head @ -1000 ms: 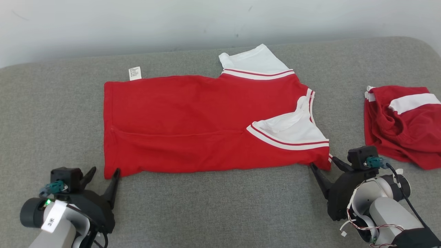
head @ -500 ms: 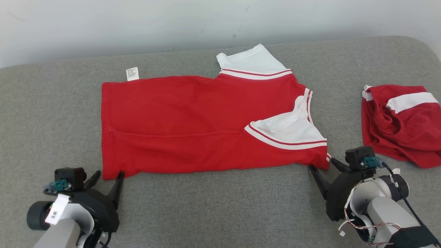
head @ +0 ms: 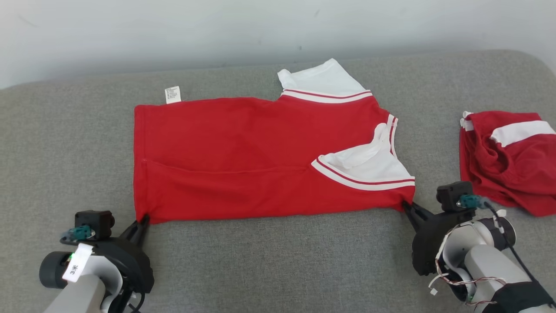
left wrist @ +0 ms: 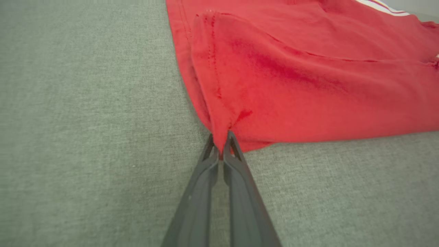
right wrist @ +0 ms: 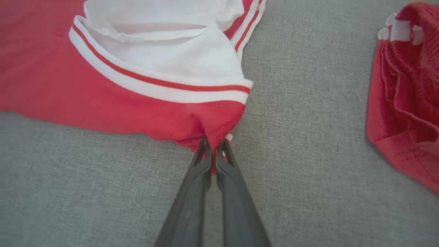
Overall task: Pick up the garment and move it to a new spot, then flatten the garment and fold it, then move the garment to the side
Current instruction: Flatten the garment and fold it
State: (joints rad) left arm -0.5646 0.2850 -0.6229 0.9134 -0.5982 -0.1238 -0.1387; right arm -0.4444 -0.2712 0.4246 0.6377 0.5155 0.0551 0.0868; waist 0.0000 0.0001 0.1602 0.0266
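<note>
Both arms reach in low from the near edge of the grey cushion [head: 278, 261], pale forearms angled inward and dark fingers pointing toward the far side. The left gripper [head: 141, 219] sits at the near left. Its fingers are pressed together on the near-left corner of the garment [head: 243, 161], and the red hem is bunched into a small peak between the tips. The right gripper [head: 408, 208] sits at the near right, pinching the garment's near-right corner just below the white, red-striped sleeve band.

The garment, a red shirt with white sleeves, lies spread across the middle of the cushion. Its near part is doubled over, so a long crease runs left to right. A white tag [head: 172, 94] sticks out at its far-left corner. A second red garment [head: 508, 161] lies crumpled at the cushion's right edge, apart from the shirt. A pale wall [head: 217, 34] stands behind.
</note>
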